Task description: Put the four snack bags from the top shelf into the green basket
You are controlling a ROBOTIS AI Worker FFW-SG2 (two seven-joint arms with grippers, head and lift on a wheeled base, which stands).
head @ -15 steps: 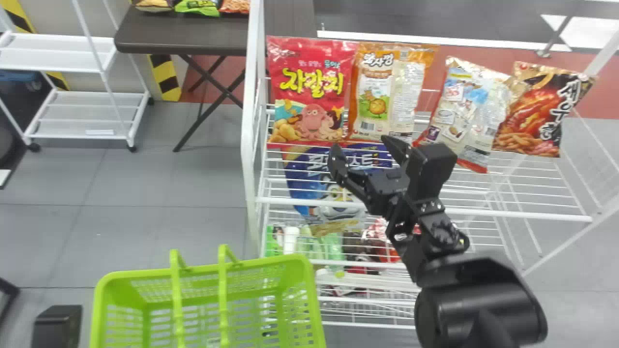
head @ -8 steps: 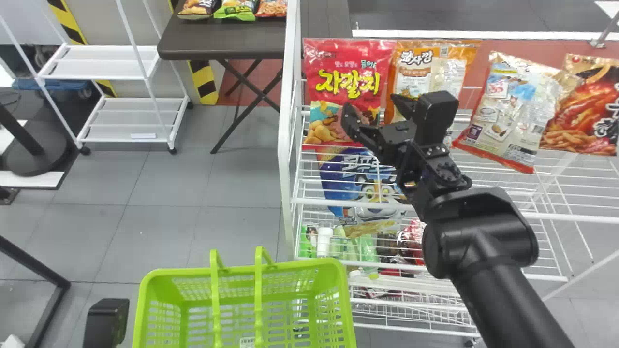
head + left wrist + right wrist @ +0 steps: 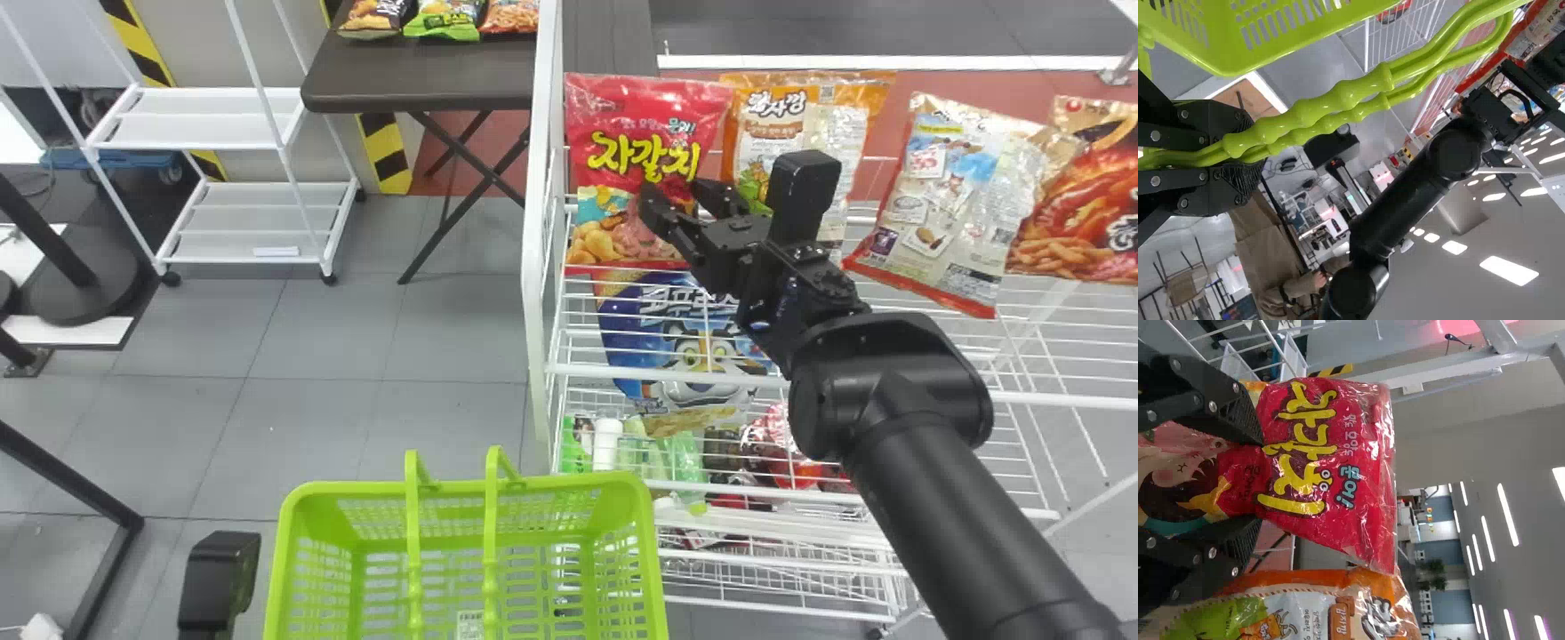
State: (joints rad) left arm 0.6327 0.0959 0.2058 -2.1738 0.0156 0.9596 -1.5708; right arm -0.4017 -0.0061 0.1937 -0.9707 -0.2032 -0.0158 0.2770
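The white wire shelf [image 3: 533, 267] runs out of the head view at the right, where it also cuts off the shiny brown-and-red snack bag [image 3: 1089, 209], and the bright green plastic basket [image 3: 462, 489] is cropped at the bottom. The right gripper [image 3: 676, 188] covers part of the glossy red plastic snack bag [image 3: 622, 116] standing upright on the top shelf; its jaws are part-way open, one on either side of the bag's lower portion, with the film bunched between them, while the left gripper [image 3: 218, 578], mostly cropped, is closed around the basket's green handles [image 3: 1338, 100]
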